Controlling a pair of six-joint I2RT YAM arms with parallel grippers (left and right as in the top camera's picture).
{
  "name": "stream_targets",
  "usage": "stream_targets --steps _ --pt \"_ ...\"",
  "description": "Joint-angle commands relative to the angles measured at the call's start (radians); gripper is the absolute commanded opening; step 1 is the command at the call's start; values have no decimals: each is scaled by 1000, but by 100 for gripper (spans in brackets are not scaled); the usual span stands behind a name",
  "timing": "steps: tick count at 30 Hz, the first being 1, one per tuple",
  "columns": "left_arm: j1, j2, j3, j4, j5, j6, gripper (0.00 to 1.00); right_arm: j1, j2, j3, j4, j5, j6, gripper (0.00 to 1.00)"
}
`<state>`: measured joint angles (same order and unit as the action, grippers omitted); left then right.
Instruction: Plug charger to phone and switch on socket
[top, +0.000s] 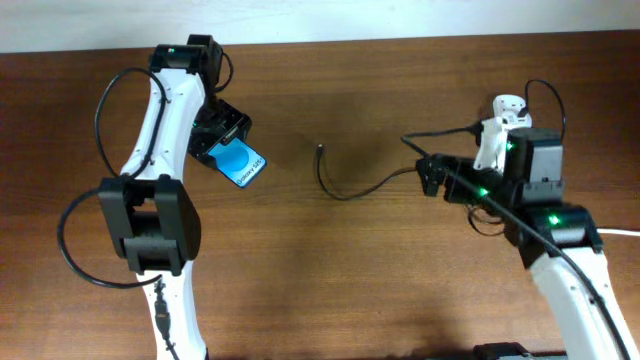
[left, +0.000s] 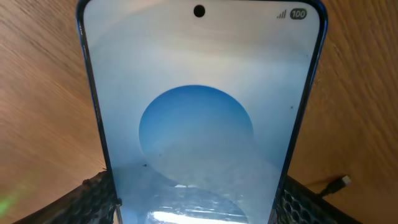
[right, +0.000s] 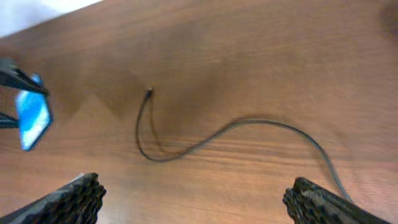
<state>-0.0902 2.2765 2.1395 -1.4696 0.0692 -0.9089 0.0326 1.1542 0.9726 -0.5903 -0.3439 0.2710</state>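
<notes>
One phone was seen clamped at one end by the left gripper, with its blue screen turned up toward the overhead camera. In the left wrist view the phone filled most of the frame. Its lower end was set between the two dark pads, and a blue circle and a "100" mark were shown on the lit screen. It was raised off the table.

Right of the phone and apart from it, the plug tip of the charger was laid on the wood. From the tip the thin black cable was bent in a loose curve, leading farther from the phone toward the right gripper.

In the right wrist view the charger was seen as an S-curve ending in the plug tip, well right of the phone. The right gripper was held with its fingers wide apart and nothing between them.
</notes>
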Motion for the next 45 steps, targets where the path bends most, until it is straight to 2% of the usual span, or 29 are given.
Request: stream_targets --steps 1,3,6,11,15,21,23,28,35,42,45 --pt "1 -6 21 7 0 38 0 8 76 19 86 -191 80 98" --pt "-2 -6 21 7 41 -20 0 8 136 19 124 -192 163 99" --pt "-9 -6 21 3 93 -121 0 27 228 19 179 -209 312 90" --pt "-34 -6 21 -16 209 -266 0 175 319 19 360 -247 511 89" --pt "-79 -6 21 -11 303 -285 0 277 380 19 452 -216 667 81" --pt "-173 -6 21 5 314 -337 0 338 423 19 501 -190 715 74" --pt "-197 -6 21 14 333 -337 0 348 425 19 496 -179 715 69" --pt "-228 -6 21 21 347 -383 0 394 425 19 448 -81 734 64" --pt "-256 -6 21 21 388 -382 0 448 431 19 450 24 746 57" --pt "-300 -6 21 21 387 -382 0 448 472 19 516 17 766 41" --pt "-300 -6 21 22 387 -382 0 448 472 19 510 16 762 30"
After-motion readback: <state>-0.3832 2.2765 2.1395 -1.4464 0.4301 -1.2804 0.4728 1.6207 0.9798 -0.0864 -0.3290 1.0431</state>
